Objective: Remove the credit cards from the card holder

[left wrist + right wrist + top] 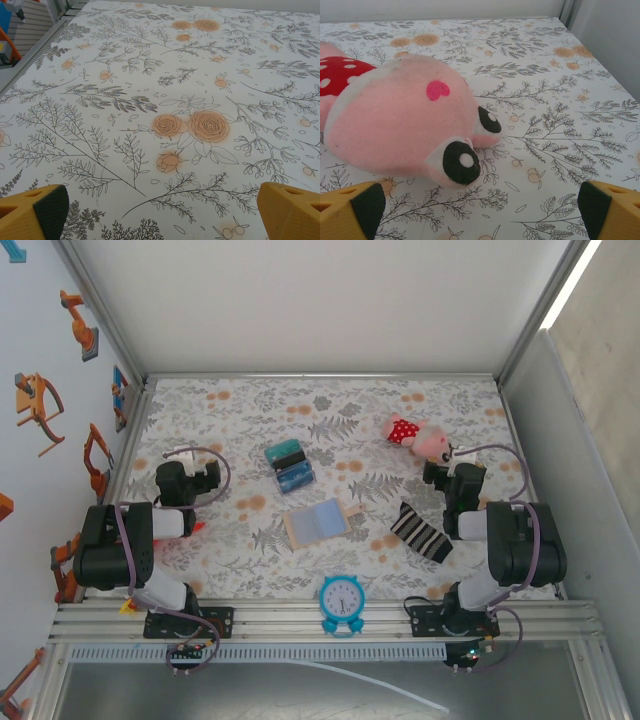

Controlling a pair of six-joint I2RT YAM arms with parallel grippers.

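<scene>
In the top view, the tan bifold card holder (pixel 316 522) lies open at the middle of the floral-printed tablecloth (pixel 240 410), pale blue inside facing up. Three small flat credit cards (pixel 290 467), a teal card (pixel 283 453), a black card and a blue card (pixel 296 478), lie side by side on the cloth at the holder's 11 o'clock, apart from it. One black-and-white striped sock (pixel 421 532) lies at its 3 o'clock, between it and the right arm. One blue round alarm clock (pixel 342 600) sits at its 6 o'clock. One pink plush toy (pixel 400 125) with a red spotted part lies just before the right gripper (pixel 480 210), at its 10 o'clock. The left gripper (pixel 160 212) hovers over bare cloth. Both have their fingers spread wide, holding nothing.
</scene>
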